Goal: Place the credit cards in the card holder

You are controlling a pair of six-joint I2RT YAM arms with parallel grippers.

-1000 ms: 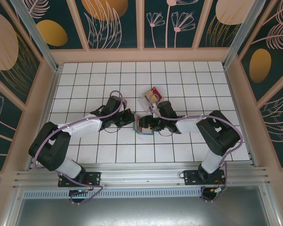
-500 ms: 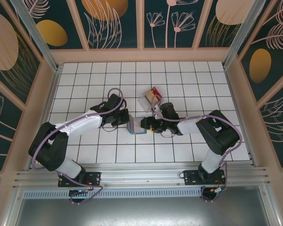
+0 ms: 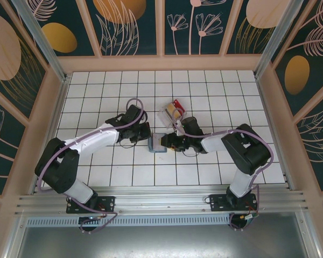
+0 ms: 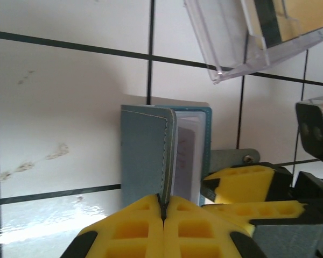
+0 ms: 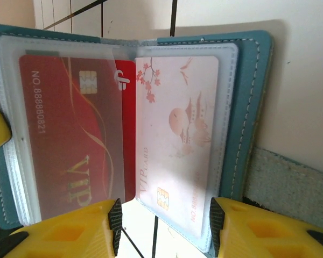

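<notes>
The teal card holder stands half open on the tiles between my two grippers. My left gripper is shut on the edge of its teal cover. In the right wrist view the card holder shows its clear sleeves, with a red credit card in one and a pale pink card in the other. My right gripper is open, its yellow fingers on either side of the pink card's lower end. More cards, one red, lie in the clear tray.
The clear plastic tray sits just beyond the card holder, close to both wrists. My right gripper's yellow fingers crowd the holder's open side. White tiled floor spreads out to wooden walls all round.
The card holder has shifted a little left and now shows between the two grippers. The left arm has drawn back slightly. The right arm has barely moved.
</notes>
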